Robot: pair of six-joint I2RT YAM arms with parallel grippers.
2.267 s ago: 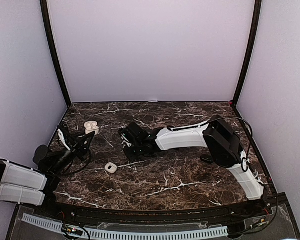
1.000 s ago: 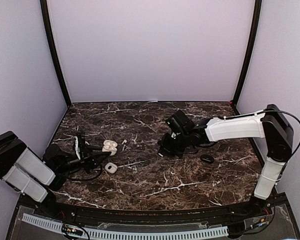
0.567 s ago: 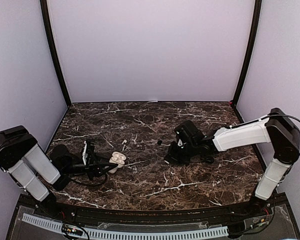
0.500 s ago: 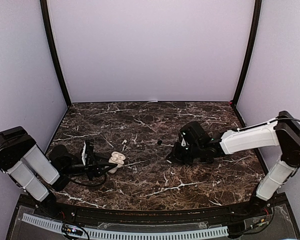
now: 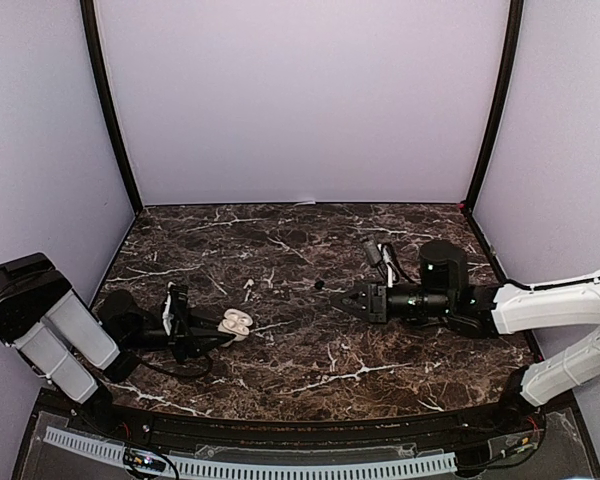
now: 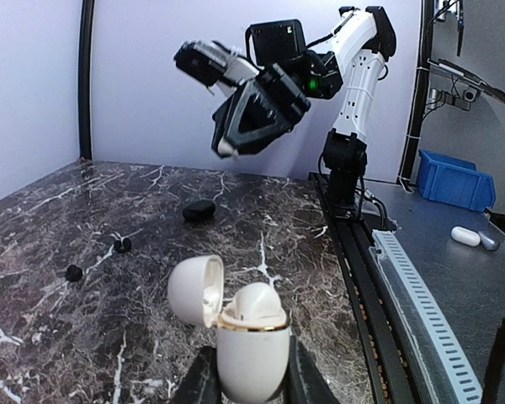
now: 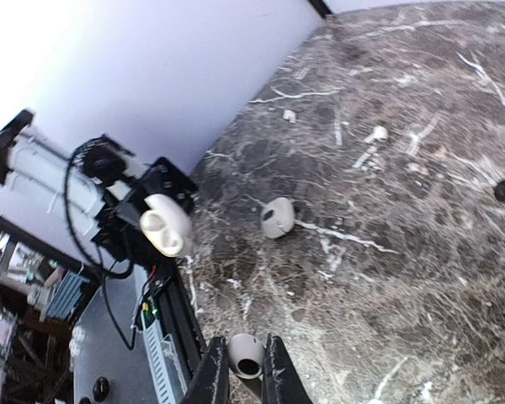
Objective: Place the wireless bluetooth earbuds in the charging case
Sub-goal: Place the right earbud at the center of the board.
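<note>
L pincer (image 6: 251,374) is low by the near L corner of the bench (image 5: 310,370). It is pinching the white charging case (image 6: 251,332) by its sides. The lid (image 6: 195,290) is flipped open, & the open side faces the R arm (image 5: 540,305). Can't tell if a bud sits inside. Just beside the L pincer, a 2nd white case (image 7: 278,217) lies on the bench.

The R arm lies long & low, from the R edge in toward the middle. R pincer (image 5: 345,298) is up off the bench near the middle. Its tips are pressed on a little white bud (image 7: 246,355), w/ a dark hole on the side the R wrist cam sees. It points at the L pincer, but the two are well apart.

A bit farther back, btw the two pincers, a white bud w/ a short stem (image 7: 374,133) lies on the bench. Near it, toward the middle, sits one black bud (image 6: 122,245), & another black bud (image 6: 73,272) is close by. Past them, toward the R edge, lies a black pebble case (image 6: 199,210), under the R arm. A tiny white bit (image 7: 290,116) lies toward the L edge, too small to tell what it is.
</note>
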